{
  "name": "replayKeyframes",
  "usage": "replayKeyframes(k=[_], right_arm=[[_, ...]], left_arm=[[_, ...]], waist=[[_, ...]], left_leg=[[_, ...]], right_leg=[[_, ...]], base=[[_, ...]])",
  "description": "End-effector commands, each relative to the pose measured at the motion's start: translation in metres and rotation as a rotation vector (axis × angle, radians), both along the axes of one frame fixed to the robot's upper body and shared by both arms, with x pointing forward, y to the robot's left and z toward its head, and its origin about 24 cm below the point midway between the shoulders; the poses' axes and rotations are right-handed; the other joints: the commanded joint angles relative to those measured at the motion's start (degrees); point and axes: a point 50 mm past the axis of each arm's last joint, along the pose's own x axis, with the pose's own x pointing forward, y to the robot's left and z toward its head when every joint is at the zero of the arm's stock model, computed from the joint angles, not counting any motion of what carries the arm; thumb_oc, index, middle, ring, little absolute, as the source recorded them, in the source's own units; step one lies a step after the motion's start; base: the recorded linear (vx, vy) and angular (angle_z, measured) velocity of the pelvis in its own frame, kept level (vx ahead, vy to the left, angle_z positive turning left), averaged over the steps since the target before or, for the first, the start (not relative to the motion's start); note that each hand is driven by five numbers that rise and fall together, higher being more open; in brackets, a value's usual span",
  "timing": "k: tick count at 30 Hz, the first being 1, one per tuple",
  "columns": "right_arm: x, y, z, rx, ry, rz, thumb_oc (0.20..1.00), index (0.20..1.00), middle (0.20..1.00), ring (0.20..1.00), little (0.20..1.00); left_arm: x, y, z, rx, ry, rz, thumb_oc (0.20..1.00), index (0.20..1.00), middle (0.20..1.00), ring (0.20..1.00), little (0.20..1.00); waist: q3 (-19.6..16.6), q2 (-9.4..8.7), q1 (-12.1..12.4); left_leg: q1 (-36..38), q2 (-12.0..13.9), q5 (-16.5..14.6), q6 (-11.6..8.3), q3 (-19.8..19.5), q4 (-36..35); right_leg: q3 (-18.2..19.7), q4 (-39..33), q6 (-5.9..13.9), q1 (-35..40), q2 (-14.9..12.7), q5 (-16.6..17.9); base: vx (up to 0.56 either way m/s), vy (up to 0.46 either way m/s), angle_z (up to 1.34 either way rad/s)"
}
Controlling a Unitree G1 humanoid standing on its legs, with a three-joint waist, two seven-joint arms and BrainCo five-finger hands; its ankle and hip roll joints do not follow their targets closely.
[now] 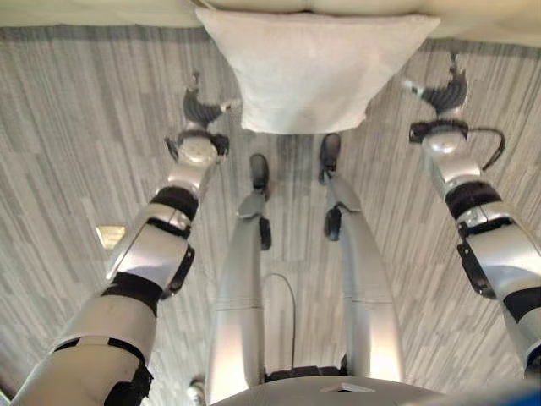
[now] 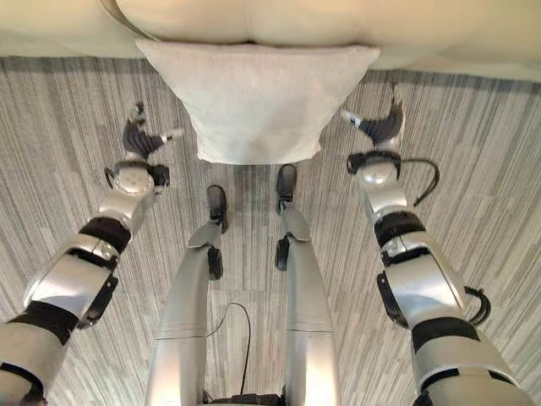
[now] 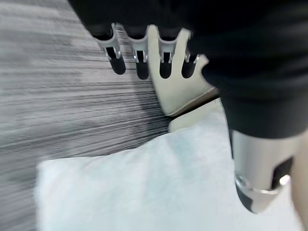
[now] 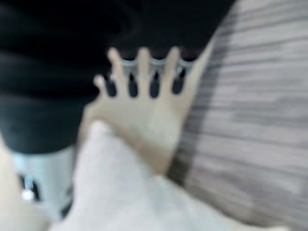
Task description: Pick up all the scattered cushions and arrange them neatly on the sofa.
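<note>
A white square cushion (image 1: 313, 68) stands on the grey floor, propped against the front of the cream sofa (image 2: 296, 21). My left hand (image 1: 201, 110) is at the cushion's left side, fingers straight and open, thumb reaching toward the cushion's edge. On the other side my right hand (image 1: 444, 93) is open in the same way. The cushion (image 3: 144, 187) spreads out past the open fingers (image 3: 139, 53) in the left wrist view. The right wrist view shows the cushion (image 4: 125, 192) below the straight fingers (image 4: 144, 72). Neither hand holds anything.
Grey striped carpet (image 2: 473, 169) covers the floor on both sides of the cushion. A small light patch (image 1: 110, 235) lies on the carpet beside my left arm. The sofa's base runs across the far edge of the scene.
</note>
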Motion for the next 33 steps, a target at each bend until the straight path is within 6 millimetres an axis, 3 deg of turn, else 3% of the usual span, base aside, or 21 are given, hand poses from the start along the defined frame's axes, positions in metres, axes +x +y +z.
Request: replayKeyframes(k=[1,6,12,16,20,25,33], right_arm=[[-0.012,-0.011,-0.056,0.004,0.101,-0.032,1.0,1.0,1.0,1.0,1.0],[-0.009,-0.008,-0.022,0.0,-0.007,-0.011,1.0,1.0,1.0,1.0,1.0],[-0.009,-0.005,-0.001,-0.018,-0.074,0.009,1.0,1.0,1.0,1.0,1.0],[-0.008,-0.003,0.007,-0.039,-0.09,0.005,1.0,1.0,1.0,1.0,1.0],[-0.004,-0.001,0.029,-0.105,-0.104,-0.003,1.0,1.0,1.0,1.0,1.0],[0.0,0.0,0.042,-0.133,-0.095,-0.014,1.0,1.0,1.0,1.0,1.0],[0.004,0.004,0.053,-0.135,-0.084,0.015,1.0,1.0,1.0,1.0,1.0]], left_arm=[[-0.012,0.026,-0.046,-0.03,0.091,0.08,1.0,1.0,1.0,1.0,1.0],[-0.004,0.019,0.007,-0.027,-0.049,0.04,1.0,1.0,1.0,1.0,1.0],[-0.002,-0.004,0.046,0.004,-0.17,-0.031,1.0,1.0,1.0,1.0,1.0],[-0.002,-0.016,0.056,0.024,-0.203,-0.056,1.0,1.0,1.0,1.0,1.0],[-0.003,-0.038,0.078,0.072,-0.269,-0.116,1.0,1.0,1.0,1.0,1.0],[-0.005,-0.054,0.092,0.076,-0.314,-0.162,1.0,1.0,1.0,1.0,1.0],[-0.01,-0.077,0.099,0.069,-0.356,-0.244,1.0,1.0,1.0,1.0,1.0]], waist=[[-9.24,0.64,-1.29],[-8.9,0.76,-2.27],[-7.92,1.29,-2.36],[-7.37,1.54,-2.13],[-4.42,2.87,-0.8],[-2.55,3.68,0.11],[-1.79,4.48,1.16]], left_leg=[[-2.39,-0.69,-3.05,-0.81,-5.14,-0.22],[-10.22,-0.97,-3.51,-0.8,-4.94,3.6],[-17.08,-0.92,-3.51,-0.65,-4.98,7.68],[-19.43,-1.09,-3.41,-0.58,-4.93,8.95],[-20.71,-0.75,-3.09,-0.59,-5.88,10.98],[-20.74,-0.56,-2.61,-0.89,-6.18,11.56],[-20.75,-0.93,-2.2,-1.2,-6.38,12.22]], right_leg=[[1.25,7.01,6.32,0.0,-1.6,-10.86],[1.48,10.83,6.52,-7.71,-1.45,-11.47],[1.53,14.91,7.06,-14.26,-1.6,-11.35],[1.63,16.03,7.17,-16.37,-1.42,-11.4],[0.92,17.62,7.41,-16.45,-1.3,-11.63],[0.65,18.82,7.44,-16.45,-1.74,-11.74],[0.48,20.02,7.18,-16.45,-1.51,-12.0]], base=[[0.03,-0.003,0.09],[0.02,-0.013,0.02],[0.03,-0.034,-0.06],[0.01,-0.033,-0.01],[0.01,-0.041,0.0],[0.0,-0.044,0.01],[0.0,-0.042,0.02]])
